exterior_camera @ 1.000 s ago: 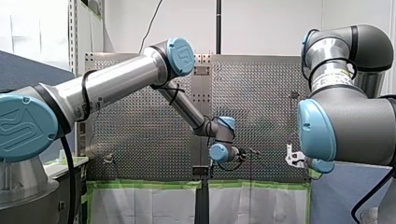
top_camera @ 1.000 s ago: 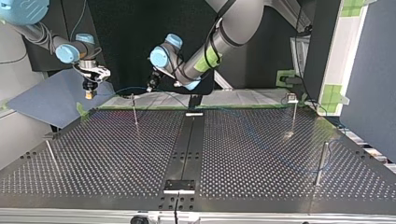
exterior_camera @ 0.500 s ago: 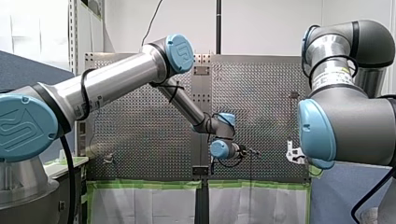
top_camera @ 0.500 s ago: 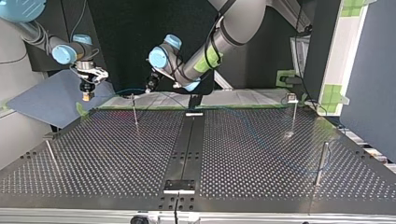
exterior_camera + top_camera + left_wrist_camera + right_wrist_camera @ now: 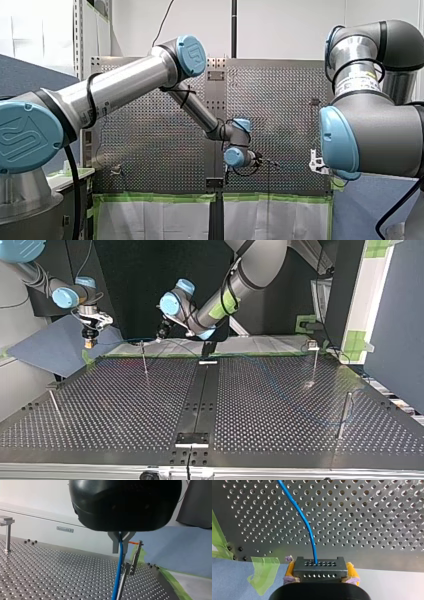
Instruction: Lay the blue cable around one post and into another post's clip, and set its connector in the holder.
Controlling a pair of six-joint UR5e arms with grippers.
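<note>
my right gripper [image 5: 320, 571] clamps the connector [image 5: 318, 566], blue cable [image 5: 305, 521] attached.

**Operator:** What is my table carrying right now?

**Spotter:** Your perforated metal table [image 5: 110, 405] has a black strip [image 5: 200, 395] running down its middle in the top view. Four thin posts stand upright on it, well apart. You have a clip-topped post [image 5: 144, 362] left of the strip near the far edge. A block-topped post [image 5: 314, 365] stands to the right of the strip.

**Operator:** And nearer the camera?

**Spotter:** You will find a plain post [image 5: 343, 415] at the right and a slim post [image 5: 54, 405] at the left. A small black plate [image 5: 192, 439] sits on the strip's near end. Green tape [image 5: 165, 355] lines your table's far edge.
</note>
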